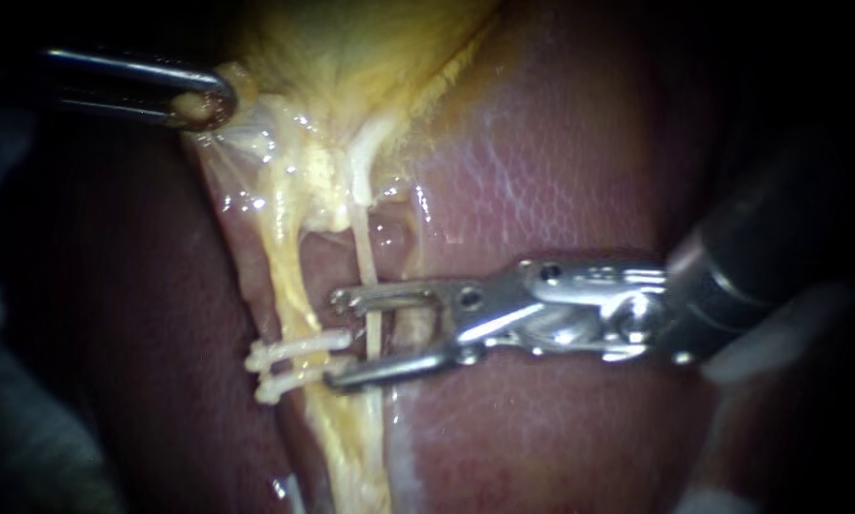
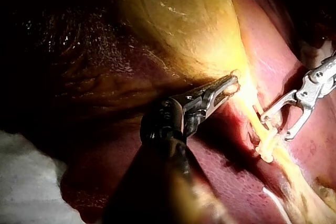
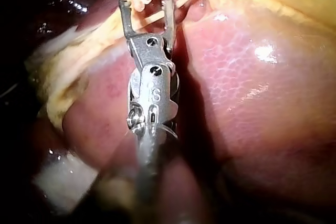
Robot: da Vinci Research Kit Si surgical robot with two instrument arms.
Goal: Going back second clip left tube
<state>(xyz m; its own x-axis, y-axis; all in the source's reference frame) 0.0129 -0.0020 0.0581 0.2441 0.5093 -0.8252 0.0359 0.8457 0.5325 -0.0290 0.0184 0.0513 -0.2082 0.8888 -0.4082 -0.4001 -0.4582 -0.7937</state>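
Right instrument [image 1: 337,340] jaws are spread and empty, tips just beside two white clips [image 1: 299,345] seated across the left tube [image 1: 289,286]. Clipping looks done; only the pull-back is left. Left instrument [image 1: 204,103] pinches a tissue fold [image 1: 247,133], keeping it taut.
Left wrist view: the clips sit side by side on the yellow, stretched tube.
Right wrist view: jaws gape, clips just ahead of the tips.
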